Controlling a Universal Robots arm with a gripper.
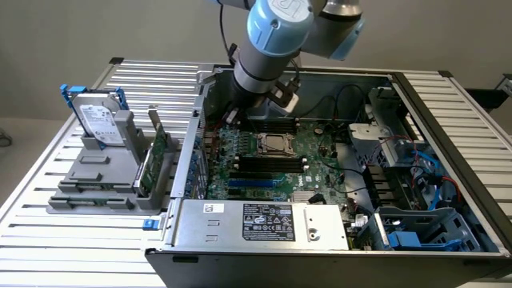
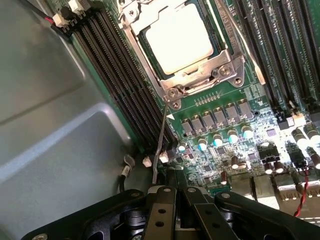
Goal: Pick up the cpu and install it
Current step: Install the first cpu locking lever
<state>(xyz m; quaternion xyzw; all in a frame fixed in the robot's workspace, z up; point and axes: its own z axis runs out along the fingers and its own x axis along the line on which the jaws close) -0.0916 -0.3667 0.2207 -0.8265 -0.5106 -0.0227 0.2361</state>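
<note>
While cpu (image 2: 177, 42) is seated in socket near motherboard (image 2: 225, 95) centre, latching step is judged in hand; gripper (image 2: 177, 192) is clenched, nothing seen held, beside lever (image 2: 161, 140) tip; lever appears unlatched, steady press reqd.

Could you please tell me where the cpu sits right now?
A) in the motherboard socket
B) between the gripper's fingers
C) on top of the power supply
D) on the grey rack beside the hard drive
A: the cpu lies flat in the motherboard socket, with the socket's metal frame around its edges, apart from the gripper.
</note>
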